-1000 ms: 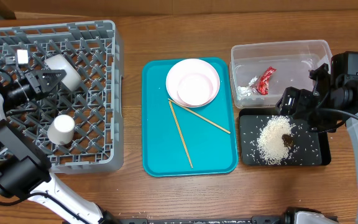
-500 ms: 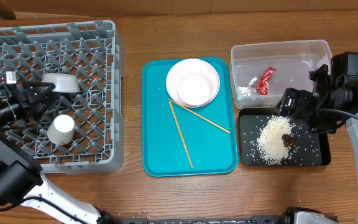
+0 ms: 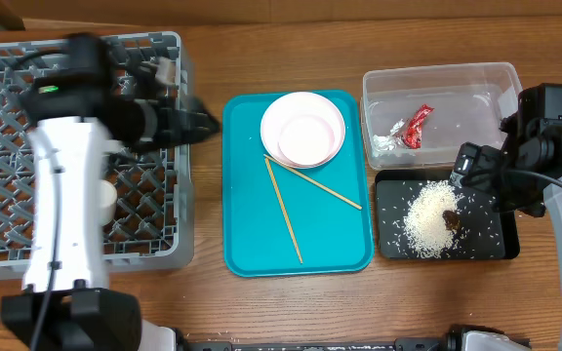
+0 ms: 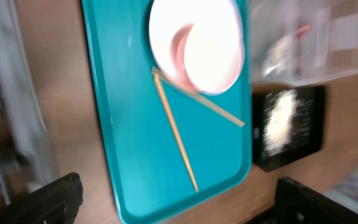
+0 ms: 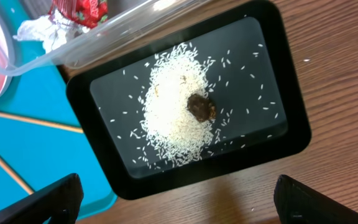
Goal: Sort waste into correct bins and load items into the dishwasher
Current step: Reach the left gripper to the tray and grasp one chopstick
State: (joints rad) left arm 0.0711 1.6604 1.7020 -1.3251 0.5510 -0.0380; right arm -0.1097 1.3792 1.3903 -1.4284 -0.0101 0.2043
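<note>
While the rice [image 5: 176, 121] lies heaped in the black tray [image 5: 263, 62] with the brown lump [image 5: 201, 107] on it, and the red-and-silver wrapper [image 3: 416, 127] sits in the clear tub [image 3: 481, 83], the white plates [image 3: 302, 129] and both chopsticks [image 3: 283, 210] rest on the teal tray [image 3: 247, 234]. The left gripper [image 3: 203, 125], blurred, hangs between the grey dish rack [image 3: 154, 239] and that tray, jaws wide apart and empty. The right gripper [image 3: 471, 171] hovers over the black tray's edge, likewise spread wide, holding nothing.

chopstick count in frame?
2. Both on the teal tray, below the white plates: the steeper chopstick runs toward the tray's front edge, the shallower chopstick toward its right edge. None seem hidden.
</note>
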